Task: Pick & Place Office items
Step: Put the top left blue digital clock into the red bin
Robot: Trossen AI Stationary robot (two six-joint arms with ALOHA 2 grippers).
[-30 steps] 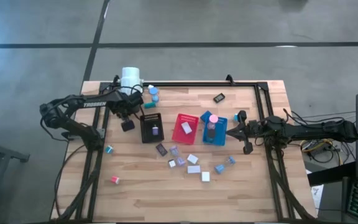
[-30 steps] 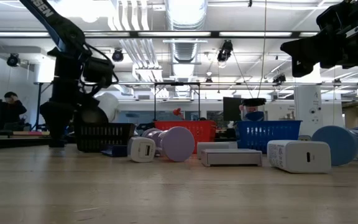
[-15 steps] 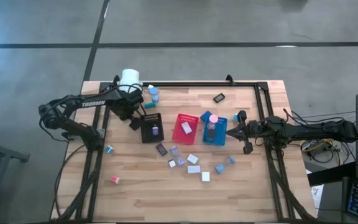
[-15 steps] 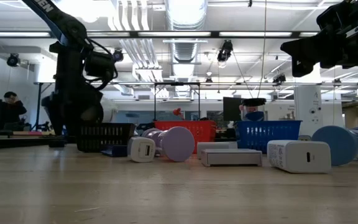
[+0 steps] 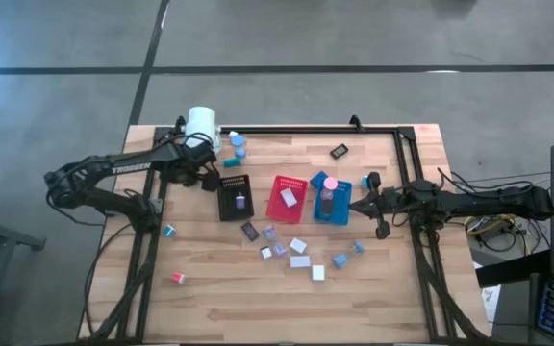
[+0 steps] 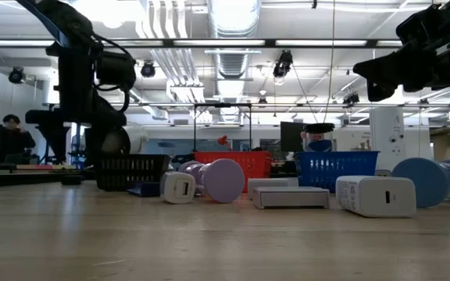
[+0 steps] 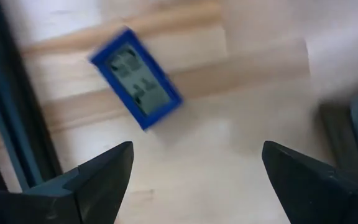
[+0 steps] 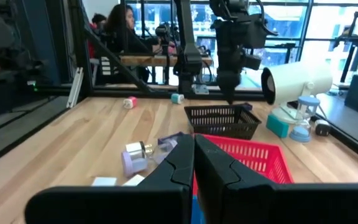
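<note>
Left gripper (image 7: 191,171) has pulled back, spread wide above a blue-framed, grey-screened office item (image 7: 136,77).

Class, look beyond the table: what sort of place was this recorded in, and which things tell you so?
Probably a robotics lab or open workshop: exposed ceiling ducts overhead, a bare concrete floor around the table, and a person at a desk before large windows.
</note>
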